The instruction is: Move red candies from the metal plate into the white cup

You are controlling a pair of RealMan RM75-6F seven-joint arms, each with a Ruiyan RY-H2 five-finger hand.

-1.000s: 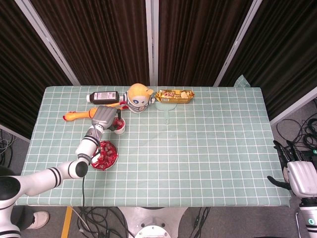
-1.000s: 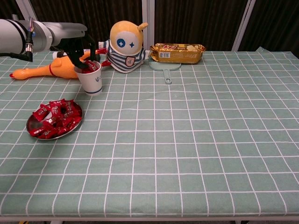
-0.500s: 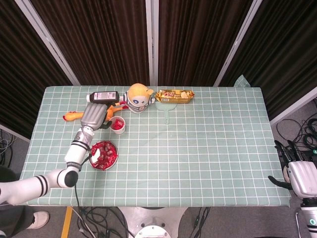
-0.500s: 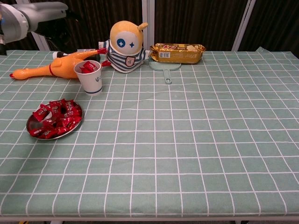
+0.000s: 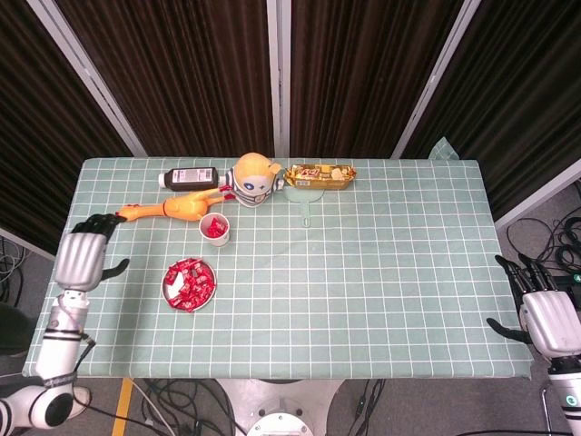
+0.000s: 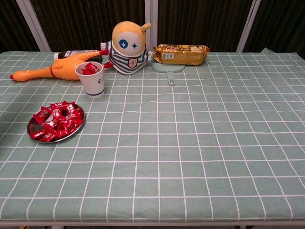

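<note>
- Red wrapped candies [image 6: 56, 122] lie heaped on a round metal plate [image 6: 31, 129] near the table's left edge; many are left to move.
- Just behind the plate stands a white paper cup [image 6: 93, 80] with a few red candies showing at its rim, so the task looks partly done.
- Robot's left hand [image 5: 83, 257] hovers beside the table's left edge, fingers spread, holding nothing.
- Robot's right hand [image 5: 545, 320] hangs off the right edge, fingers apart and empty.

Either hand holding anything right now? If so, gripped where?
Nothing is held. The left hand is open at the table's left edge, and the right hand is open off the right edge, both empty.
</note>
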